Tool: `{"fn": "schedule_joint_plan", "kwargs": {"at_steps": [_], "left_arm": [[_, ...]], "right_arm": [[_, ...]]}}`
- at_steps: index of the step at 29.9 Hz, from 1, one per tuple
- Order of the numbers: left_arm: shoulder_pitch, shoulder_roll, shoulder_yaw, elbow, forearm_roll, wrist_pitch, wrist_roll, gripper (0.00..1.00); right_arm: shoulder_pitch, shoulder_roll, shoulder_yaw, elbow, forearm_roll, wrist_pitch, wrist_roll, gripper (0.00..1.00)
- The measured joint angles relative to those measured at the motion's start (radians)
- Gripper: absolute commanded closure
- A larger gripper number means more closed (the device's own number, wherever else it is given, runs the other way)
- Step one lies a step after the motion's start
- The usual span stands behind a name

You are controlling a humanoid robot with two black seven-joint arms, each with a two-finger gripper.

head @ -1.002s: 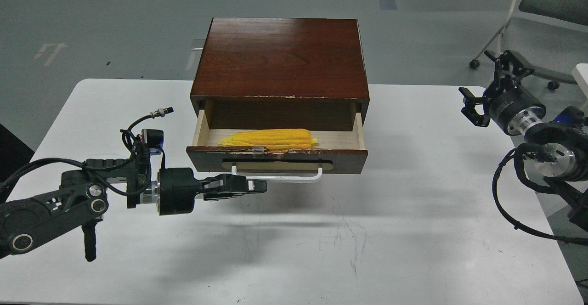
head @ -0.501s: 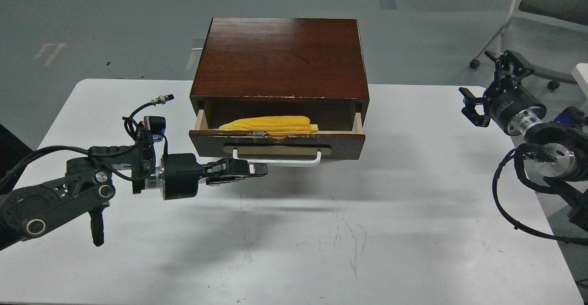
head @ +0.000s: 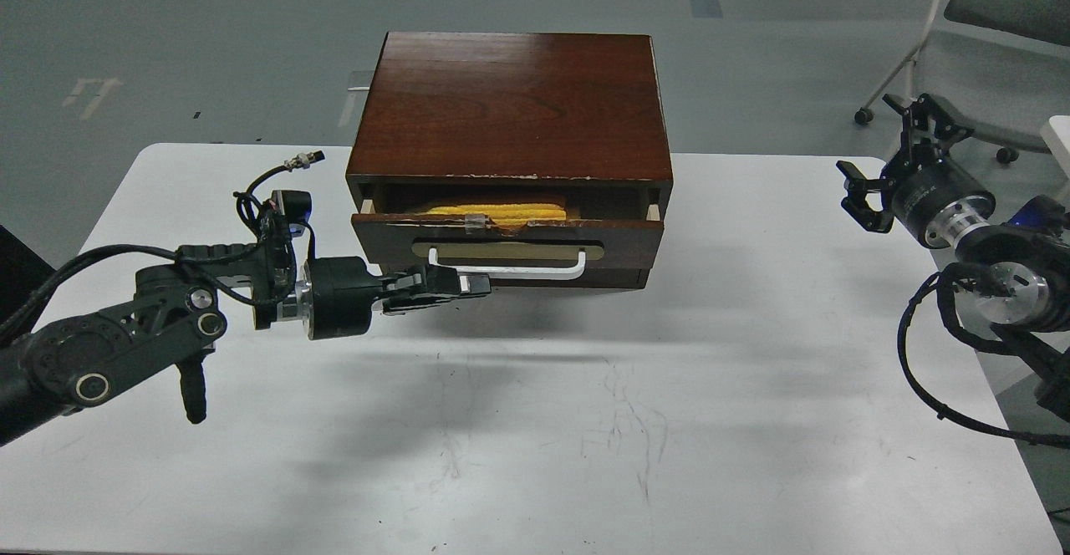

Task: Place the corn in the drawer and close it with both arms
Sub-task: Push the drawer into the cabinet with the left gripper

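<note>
corn (head: 493,209) lies inside the drawer (head: 506,241), which stands slightly out of the cabinet (head: 510,108) on the table (head: 535,421). left gripper (head: 468,285), fingers together and empty, presses against the drawer front by the handle (head: 535,270). right gripper (head: 886,162) hangs spread and empty, well apart.

No legible text, labels, brands or numbers anywhere, beige oblong plate (head: 507,251) on the drawer (head: 506,240) front blank, faint pale floor marking (head: 92,94) left of the cabinet (head: 510,108) unreadable
</note>
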Motion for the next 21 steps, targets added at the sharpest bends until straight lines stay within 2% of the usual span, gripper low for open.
{"fn": "schedule_joint_plan", "kwargs": {"at_steps": [11, 21], "left_arm": [[-0.058, -0.078, 0.000, 0.132, 0.001, 0.000, 0.000, 0.87], [-0.072, -0.092, 0.001, 0.144, 0.001, 0.000, 0.000, 0.86]], "right_arm": [[0.000, 0.000, 0.000, 0.000, 0.000, 0.001, 0.000, 0.05], [-0.010, -0.008, 0.000, 0.000, 0.000, 0.003, 0.000, 0.05]]}}
